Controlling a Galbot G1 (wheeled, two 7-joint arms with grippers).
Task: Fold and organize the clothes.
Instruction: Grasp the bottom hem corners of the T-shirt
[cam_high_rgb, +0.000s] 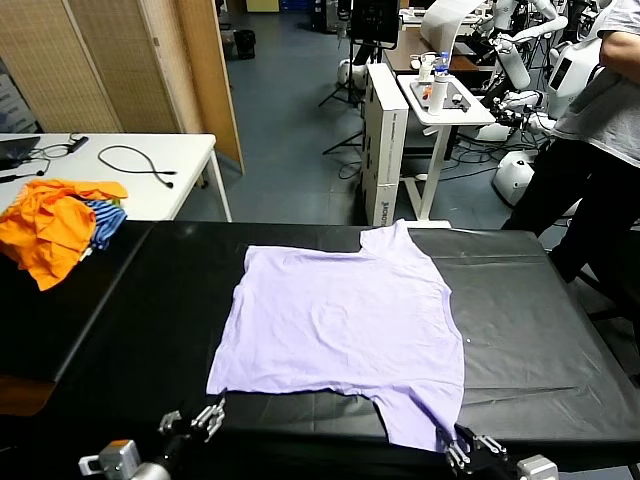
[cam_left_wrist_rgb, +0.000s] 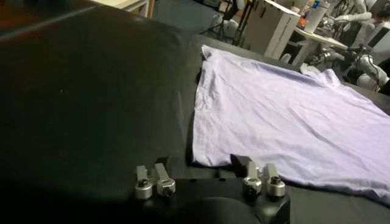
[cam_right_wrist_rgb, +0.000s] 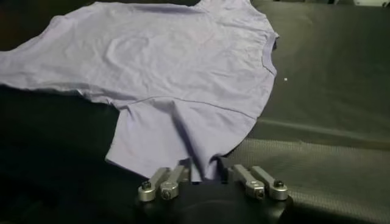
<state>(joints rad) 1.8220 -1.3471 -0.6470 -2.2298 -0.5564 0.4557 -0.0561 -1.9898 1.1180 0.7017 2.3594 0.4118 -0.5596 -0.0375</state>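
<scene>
Head: lavender T-shirt (cam_high_rgb: 345, 325) flat mid-table; left gripper (cam_high_rgb: 205, 418) at 7 o'clock off hem corner, right gripper (cam_high_rgb: 462, 447) at 5 on sleeve. Left wrist: fingers (cam_left_wrist_rgb: 159, 181) apart, nothing between, corner just ahead. Right wrist: jaws pinching sleeve edge (cam_right_wrist_rgb: 204, 164). Seat left on corner, lift both evenly.

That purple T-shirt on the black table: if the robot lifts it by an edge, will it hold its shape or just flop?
Probably flop. The T-shirt lies flat with soft wrinkles, so it looks like thin cloth that would sag from any lifted point. It seems light for its spread. Pushed across the table, it would likely bunch rather than slide whole, as the rippled sleeve near the right gripper hints.
</scene>
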